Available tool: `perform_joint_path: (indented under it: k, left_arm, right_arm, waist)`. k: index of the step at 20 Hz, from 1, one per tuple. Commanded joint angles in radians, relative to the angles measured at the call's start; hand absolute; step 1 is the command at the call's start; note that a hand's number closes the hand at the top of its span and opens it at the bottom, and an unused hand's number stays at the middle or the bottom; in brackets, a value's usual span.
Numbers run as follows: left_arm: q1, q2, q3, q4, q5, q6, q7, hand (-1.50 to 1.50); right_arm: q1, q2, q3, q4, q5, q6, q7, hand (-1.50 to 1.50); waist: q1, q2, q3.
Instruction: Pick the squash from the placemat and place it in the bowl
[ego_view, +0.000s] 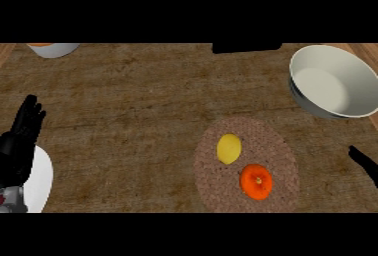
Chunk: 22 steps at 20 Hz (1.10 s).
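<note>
A: Start with the big things. What's on the counter (133, 100)?

B: A white bowl (332, 82) sits at the far right and is empty. A round woven mat (247, 162) lies nearer, right of centre, well apart from the bowl. Another white dish (53, 49) shows at the far left edge.

A: And the squash?

B: Two things lie on the mat. The orange, ribbed, flattish one, the squash (257, 181), is on the near right part. A yellow lemon (229, 148) lies just beside it, up and to the left. They look close but not touching.

A: How will it handle?

B: I'd judge it stiff, light for its bulk, with a smooth rind that could slip. It's not fragile. Its low round shape suggests taking it across its widest part, fingers on one side and thumb opposite, coming in from the right to avoid the lemon.

A: Hands?

B: The left hand (23, 132) rests at the left edge with its fingers straight, pointing up and holding nothing. Only a dark tip of the right hand (365, 162) shows at the right edge, so I can't tell its state.
</note>
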<state>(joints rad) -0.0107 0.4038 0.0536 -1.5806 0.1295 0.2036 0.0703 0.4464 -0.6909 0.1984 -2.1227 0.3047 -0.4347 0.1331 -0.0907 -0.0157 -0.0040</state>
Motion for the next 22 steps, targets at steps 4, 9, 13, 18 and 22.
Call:
perform_joint_path:
  k: [4, 9, 13, 18, 22]
  left_arm:
    - [-0.09, -0.048, -0.057, 0.013, -0.04, -0.004, 0.03, 0.0]
    - [-0.135, -0.027, -0.036, 0.051, -0.035, -0.044, 0.042, 0.0]
    - [-0.165, -0.008, -0.023, 0.02, -0.014, -0.057, 0.096, 0.0]
    - [-0.158, -0.046, -0.044, 0.066, -0.044, -0.052, 0.047, 0.0]
    - [-0.128, -0.045, -0.04, 0.038, -0.048, -0.055, 0.049, 0.0]
  right_arm:
    - [0.253, 0.015, -0.006, -0.322, 0.189, -0.022, 0.208, -1.5]
    - [0.036, -0.045, -0.056, -0.366, 0.192, 0.142, 0.493, -1.5]
    - [-0.077, -0.168, -0.056, -0.355, 0.104, 0.315, 0.619, -1.5]
    - [-0.265, -0.216, -0.011, -0.248, -0.021, 0.513, 0.751, -1.5]
    - [-0.392, -0.148, 0.125, -0.2, -0.058, 0.595, 0.908, -1.5]
  waist:
    - [0.066, 0.013, 0.003]
    - [0.092, 0.018, 0.002]
    - [0.104, 0.019, 0.001]
    - [0.113, 0.022, 0.002]
    - [0.121, 0.02, 0.002]
